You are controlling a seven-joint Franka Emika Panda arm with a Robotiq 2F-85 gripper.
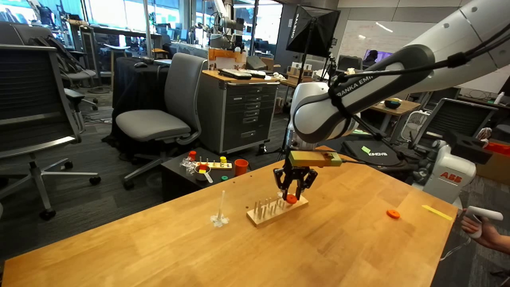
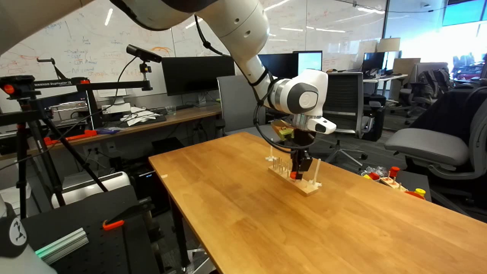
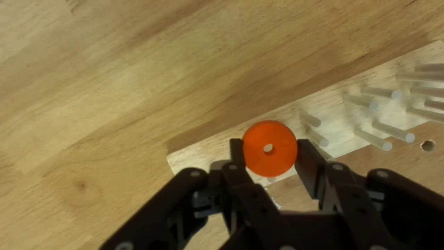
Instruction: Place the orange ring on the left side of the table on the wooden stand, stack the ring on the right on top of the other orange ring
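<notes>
Fingers [image 3: 237,151] grip an orange ring [image 3: 269,163] over the wooden stand [image 3: 333,118], mid-frame in the wrist view; the second ring [image 1: 393,214] lies on the surface [image 1: 338,255], at frame right in an exterior view. Likely the first ring's placement; next, centre it, lower, release

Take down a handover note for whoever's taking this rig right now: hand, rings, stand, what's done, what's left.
Hand: shut on an orange ring.
That ring: over the wooden stand, toward one end; whether it's seated is unclear.
Second orange ring: on the table by a yellow strip.
Done: one ring gripped, at the stand.
Left: seat it if needed, release, stack the second on top.
</notes>
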